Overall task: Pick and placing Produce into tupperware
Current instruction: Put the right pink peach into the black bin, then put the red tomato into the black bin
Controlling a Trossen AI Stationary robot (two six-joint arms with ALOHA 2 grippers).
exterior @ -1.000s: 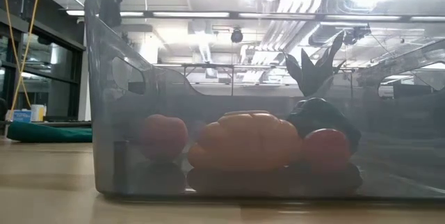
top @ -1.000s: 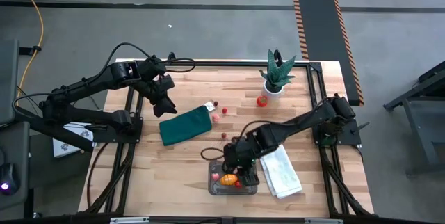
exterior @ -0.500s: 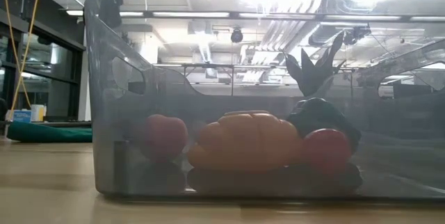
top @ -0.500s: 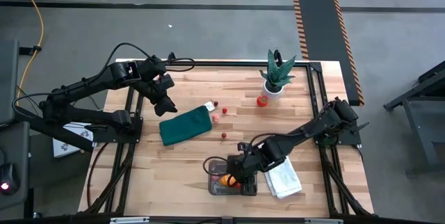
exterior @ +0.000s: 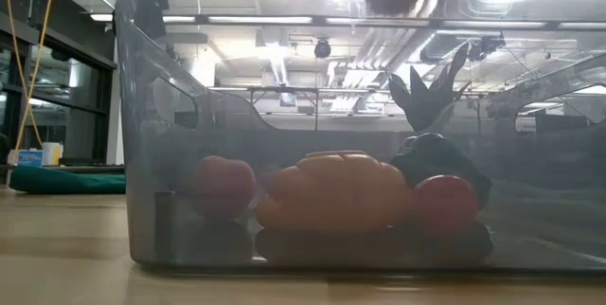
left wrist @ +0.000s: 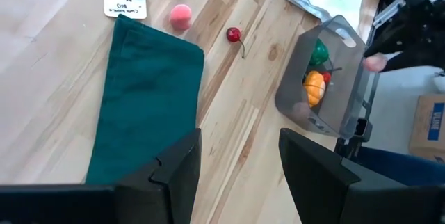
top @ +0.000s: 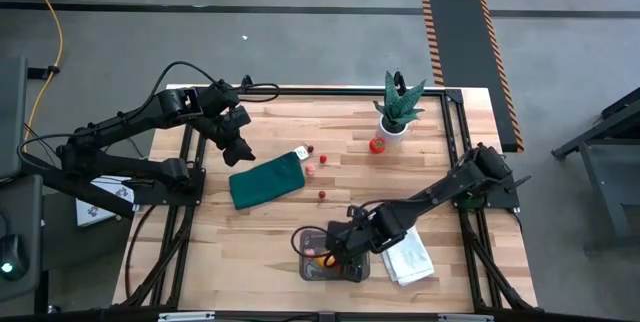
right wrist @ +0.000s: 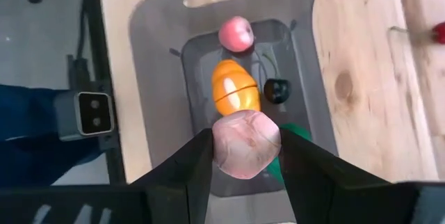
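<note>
With a pale pink, faceted toy fruit [right wrist: 246,143] pinched between its fingers, the right pincer [top: 338,245] hangs directly above the shallow clear grey plastic tupperware [top: 309,268], which sits near the front edge of the wooden tabletop [top: 250,237] just beside the folded white towel [top: 408,259]. In the right wrist view the pink piece lies over the open tub, whose floor already carries a rounded orange toy vegetable [right wrist: 233,92], a small pink-red fruit [right wrist: 236,34], a dark round berry [right wrist: 277,90] and something green mostly hidden behind the held piece. The low view shows the held piece at the level of the rim, not yet inside.

To do this step well, I judge the pincer should ease a little lower so the piece clears the rim before the fingers part; a release from this height risks a bounce off the orange piece and out over the low wall. Aiming for a bare patch of the floor would help it settle. The fingers should part only slightly and lift straight up, so they do not nudge the light container.

The left pincer [left wrist: 238,165], fingers spread and holding nothing, waits over the dark green folded cloth [top: 266,181] toward the tabletop's back left, near loose red and pink pieces [top: 310,169].
</note>
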